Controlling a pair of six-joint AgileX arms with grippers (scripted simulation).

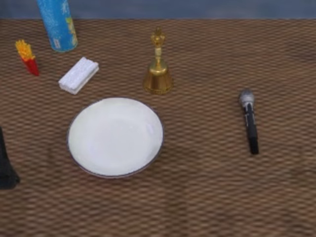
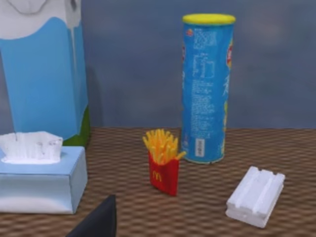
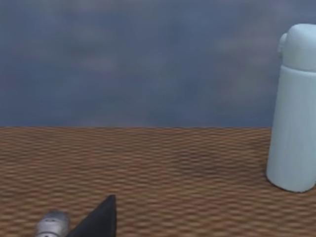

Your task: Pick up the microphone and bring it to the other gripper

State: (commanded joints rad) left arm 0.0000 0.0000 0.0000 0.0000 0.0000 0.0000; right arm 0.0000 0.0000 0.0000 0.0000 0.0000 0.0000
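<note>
The microphone lies flat on the brown woven table at the right, silver mesh head toward the back, black handle toward the front. Its head also shows in the right wrist view, close beside the one visible black fingertip of my right gripper, which is open with nothing held. My right arm is outside the top view. My left gripper sits at the table's far left edge, far from the microphone. In the left wrist view one fingertip shows, with bare table beside it.
A white plate lies left of centre, with a gold bell behind it. A white block, fries box and blue can stand back left. A tissue box, a blue carton and a white bottle show in the wrist views.
</note>
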